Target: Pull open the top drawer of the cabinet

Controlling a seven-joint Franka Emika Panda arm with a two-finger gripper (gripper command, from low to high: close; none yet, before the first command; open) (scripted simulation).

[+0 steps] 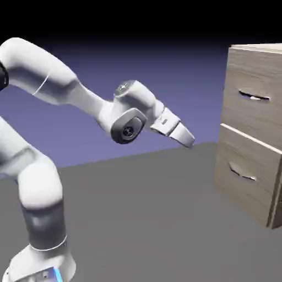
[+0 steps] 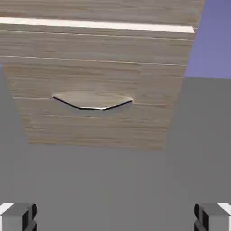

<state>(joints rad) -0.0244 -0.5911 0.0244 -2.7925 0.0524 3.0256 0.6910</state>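
Note:
The light brown wood-grain cabinet (image 1: 270, 66) stands at the exterior view's right. Its top drawer (image 1: 250, 82) carries a slim silver handle (image 1: 254, 97) and looks closed. My gripper (image 1: 187, 137) hangs in the air well to the left of the cabinet, tilted down, touching nothing. In the hand view the two fingertips (image 2: 18, 216) sit wide apart at the bottom corners, so the gripper (image 2: 115, 217) is open and empty. That view is centred on a drawer handle (image 2: 92, 102) below a pale ledge, apparently the lower drawer's; only a strip of the top drawer (image 2: 99, 9) shows above it.
The lower drawer (image 1: 245, 176) has its own silver handle (image 1: 242, 173), and its front stands slightly proud of the upper one. Grey tabletop (image 1: 148, 209) lies between my arm and the cabinet. The arm's elbow (image 1: 128, 125) sits left of the hand.

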